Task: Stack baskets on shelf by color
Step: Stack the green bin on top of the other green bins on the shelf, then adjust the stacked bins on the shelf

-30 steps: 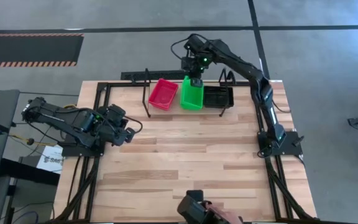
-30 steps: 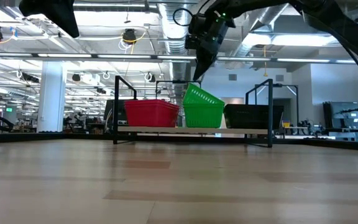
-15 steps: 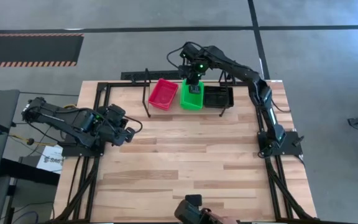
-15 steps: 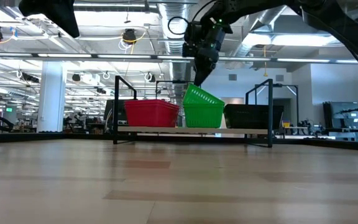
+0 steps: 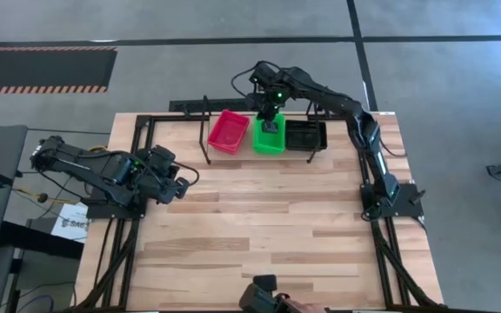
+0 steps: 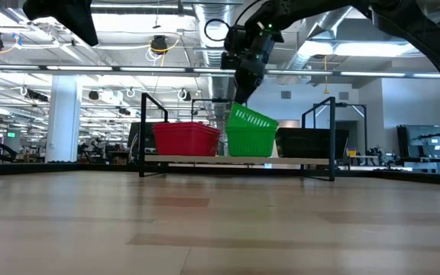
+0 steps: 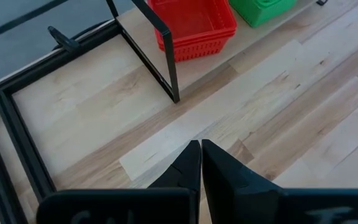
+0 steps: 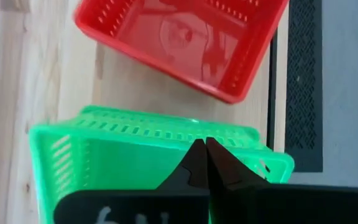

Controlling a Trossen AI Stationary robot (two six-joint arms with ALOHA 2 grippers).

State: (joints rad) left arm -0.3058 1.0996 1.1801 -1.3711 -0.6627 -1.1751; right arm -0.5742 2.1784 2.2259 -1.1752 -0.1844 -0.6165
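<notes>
Shelf (image 6: 235, 160): narrow light wood board between two black wire uprights, standing at the far edge of the table (image 5: 259, 235). It carries three groups of baskets in a row.

Red baskets (image 5: 229, 130): at the left end of the shelf as seen from above, turned slightly askew to the board. The low view shows them sitting flat (how many are nested cannot be told).

Green stack (image 6: 249, 142): middle of the shelf, between the red and the black, sitting level on the board.

Top green basket (image 6: 252, 118): resting on the green stack but tilted, its far-left edge raised and the opposite edge dipping towards the black baskets. It is not seated square in the stack below.

Black baskets (image 5: 305, 135): right end of the shelf, just beside the green stack, lying flat.

Right gripper (image 5: 269, 116): reaching over the shelf from the right side of the table, directly above the green stack. In the right wrist view the right gripper (image 8: 205, 155) has its two fingers pressed together over the rim of the top green basket (image 8: 154, 155), holding nothing.

Left gripper (image 5: 179, 184): waiting near the table's left edge, well apart from the shelf; its fingers (image 7: 188, 168) lie closed against each other, holding nothing (bare tabletop beneath).
</notes>
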